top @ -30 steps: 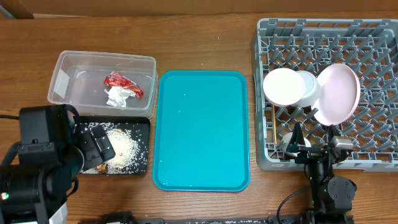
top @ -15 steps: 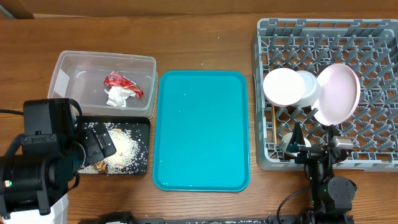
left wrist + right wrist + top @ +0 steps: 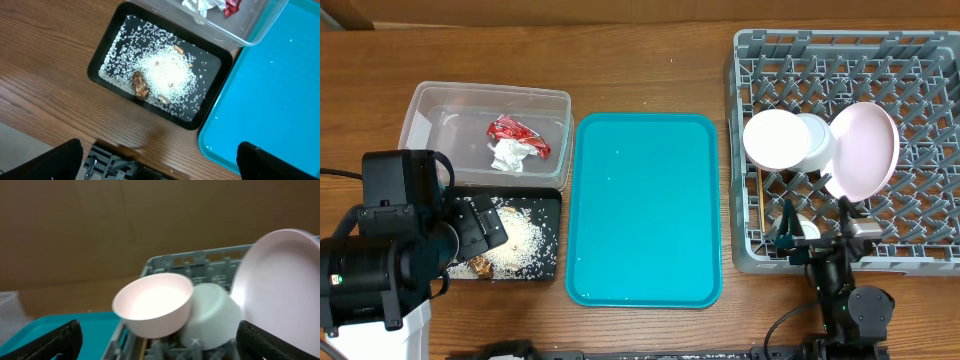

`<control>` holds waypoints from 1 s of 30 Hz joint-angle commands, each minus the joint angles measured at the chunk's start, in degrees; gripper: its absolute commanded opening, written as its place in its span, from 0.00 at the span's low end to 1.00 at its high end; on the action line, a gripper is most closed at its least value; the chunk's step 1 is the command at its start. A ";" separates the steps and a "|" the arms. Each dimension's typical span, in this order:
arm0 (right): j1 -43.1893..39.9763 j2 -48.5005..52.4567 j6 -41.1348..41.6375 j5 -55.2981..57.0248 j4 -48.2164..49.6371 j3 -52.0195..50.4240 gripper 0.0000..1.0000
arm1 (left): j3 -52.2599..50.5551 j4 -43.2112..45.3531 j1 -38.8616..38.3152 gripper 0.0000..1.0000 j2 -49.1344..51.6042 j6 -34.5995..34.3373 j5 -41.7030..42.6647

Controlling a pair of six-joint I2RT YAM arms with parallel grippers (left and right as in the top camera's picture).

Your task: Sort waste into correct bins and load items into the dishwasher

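The red wrapper (image 3: 517,135) and white tissue (image 3: 507,155) lie in the clear tub (image 3: 425,106); both also show in the left wrist view, wrapper (image 3: 231,7) and tissue (image 3: 200,6). Rice scraps (image 3: 517,240) fill the black tray (image 3: 549,200), seen too in the left wrist view (image 3: 167,77). In the grey rack (image 3: 920,60) stand a white bowl (image 3: 775,139), a second bowl (image 3: 817,142) and the large plate (image 3: 863,150); chopsticks (image 3: 760,205) lie at its left edge. My left gripper (image 3: 159,162) is open and empty above the black tray. My right gripper (image 3: 160,342) is open and empty at the rack's front.
A large teal tray (image 3: 643,208) lies between the bins and the rack. The rack's back rows of pegs hold nothing. The left arm's body (image 3: 380,260) covers the table's front left corner.
The left gripper has barely moved above the black tray. The right gripper has shifted slightly at the rack's front edge. Nothing else moved.
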 commanded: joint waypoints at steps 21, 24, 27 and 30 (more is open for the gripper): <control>-0.31 43.34 -0.04 -28.92 -40.17 56.17 1.00 | -0.24 0.24 0.33 1.00 0.46 -0.83 -0.35; -0.31 48.72 0.50 -27.89 -40.04 57.57 1.00 | -0.24 0.24 0.33 1.00 0.46 -0.83 -0.35; -0.31 54.75 8.81 -18.64 -40.33 57.57 1.00 | -0.24 0.24 0.33 1.00 0.46 -0.83 -0.35; -0.31 60.92 12.59 -13.90 -39.12 57.57 1.00 | -0.24 0.24 0.33 1.00 0.46 -0.83 -0.35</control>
